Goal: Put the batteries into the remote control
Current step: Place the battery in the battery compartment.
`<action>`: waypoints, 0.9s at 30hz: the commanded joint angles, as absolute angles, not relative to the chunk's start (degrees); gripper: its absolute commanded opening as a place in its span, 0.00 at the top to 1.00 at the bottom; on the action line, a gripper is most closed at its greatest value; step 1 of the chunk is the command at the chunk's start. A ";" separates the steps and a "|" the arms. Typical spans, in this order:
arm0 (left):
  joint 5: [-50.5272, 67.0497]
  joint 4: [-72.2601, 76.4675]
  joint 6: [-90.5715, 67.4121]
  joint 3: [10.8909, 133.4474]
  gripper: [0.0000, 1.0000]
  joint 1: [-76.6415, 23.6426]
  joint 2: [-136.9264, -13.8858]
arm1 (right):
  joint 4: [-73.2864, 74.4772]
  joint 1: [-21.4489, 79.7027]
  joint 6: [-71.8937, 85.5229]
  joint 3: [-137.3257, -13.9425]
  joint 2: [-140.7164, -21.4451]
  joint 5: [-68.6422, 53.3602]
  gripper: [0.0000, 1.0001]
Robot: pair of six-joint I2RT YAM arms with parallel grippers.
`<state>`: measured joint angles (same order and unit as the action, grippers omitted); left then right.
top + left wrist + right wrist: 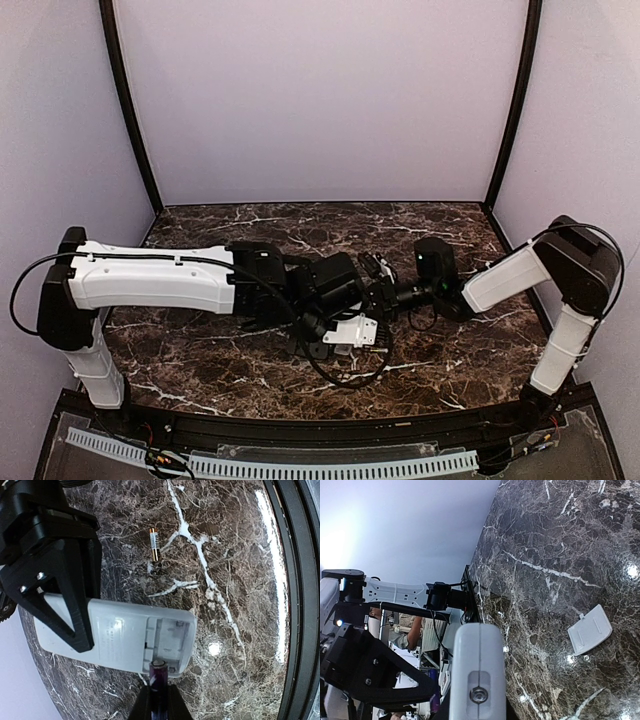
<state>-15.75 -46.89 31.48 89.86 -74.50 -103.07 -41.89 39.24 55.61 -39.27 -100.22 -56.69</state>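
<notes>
Nearest in the left wrist view, the left tool (pixel 158 697) is seen closed on a battery (pixel 158 676), its tip held right at the near edge of the remote (pixel 120 635). The remote is gripped back-up by the right tool (pixel 80 615), which is clamped at the end away from the open bay (pixel 167 640). Now the crux: the battery's long axis is pointed across the remote's length, straight at the bay. A tilt will likely be needed to lay it flat, and the left arm is the one placed for it. Farther out, a second battery (pixel 155 545) is seen lying on the worktop (pixel 235 580), well apart. The cover (pixel 590 630) is seen flat there too.
</notes>
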 commanded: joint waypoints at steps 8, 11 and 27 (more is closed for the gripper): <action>-20.30 -50.50 31.48 91.33 1.00 -75.40 -106.49 | -45.82 41.02 58.66 -40.83 -101.20 -53.91 1.00; -20.66 -50.69 31.48 91.54 0.99 -75.41 -107.10 | -46.26 41.20 59.19 -40.70 -101.34 -53.64 1.00; -18.69 -51.75 31.15 92.60 0.94 -75.58 -109.33 | -48.05 41.74 60.12 -40.54 -101.72 -53.22 1.00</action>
